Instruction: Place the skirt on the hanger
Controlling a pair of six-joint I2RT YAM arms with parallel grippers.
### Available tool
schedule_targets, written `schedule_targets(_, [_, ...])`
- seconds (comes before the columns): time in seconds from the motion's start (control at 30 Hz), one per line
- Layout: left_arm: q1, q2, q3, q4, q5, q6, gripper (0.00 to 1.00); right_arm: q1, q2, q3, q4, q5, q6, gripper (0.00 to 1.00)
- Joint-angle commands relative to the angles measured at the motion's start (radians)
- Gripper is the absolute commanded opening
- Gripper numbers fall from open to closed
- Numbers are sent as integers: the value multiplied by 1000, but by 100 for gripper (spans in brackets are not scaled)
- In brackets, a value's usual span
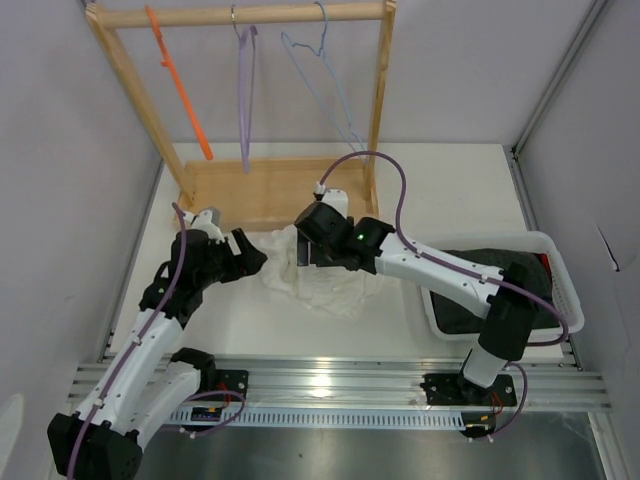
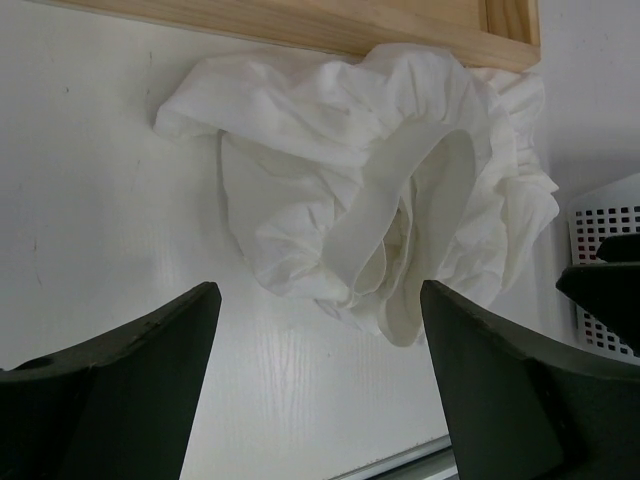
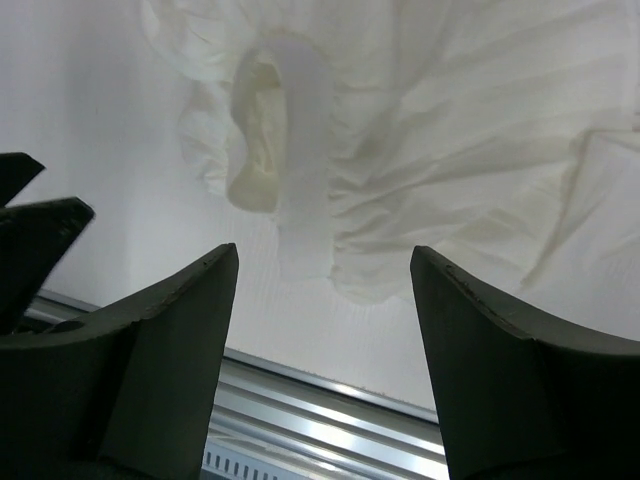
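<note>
skirt (image 1: 322, 285): crumpled on the bench (image 1: 450, 200) between both grippers, waistband (image 2: 370, 215) loop exposed.
left gripper (image 2: 318, 300): held wide open, empty; skirt just ahead.
right gripper (image 3: 325, 262): spread open, empty, poised over skirt; judged nearer.
hanger (image 1: 180, 85): hung on rack (image 1: 250, 14), well apart.

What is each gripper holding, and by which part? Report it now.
Nothing is held. The left gripper and right gripper are both open; the crumpled white thin-fabric skirt lies loose on the white table, untouched by either.
</note>
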Motion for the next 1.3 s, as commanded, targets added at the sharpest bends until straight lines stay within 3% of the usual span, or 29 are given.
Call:
schedule_targets(0.0, [-7,16,80,11,-26,-9,87,9,-68,-69,51,32,43,75])
schedule_targets(0.27, [-22,40,16,61,-15,-37,84,103,-10,-126,85,15,74,74])
schedule_targets(0.6, [-168,149,-88,197,-109,-149,76,129,110,-126,99,39,75,73])
schedule_targets(0.9, [-246,273,-90,253,-216,-190,60,113,145,-140,100,75,80,55])
schedule_targets(1.27, [-275,364,-87,301,-267,-201,50,92,161,-149,99,93,77,28])
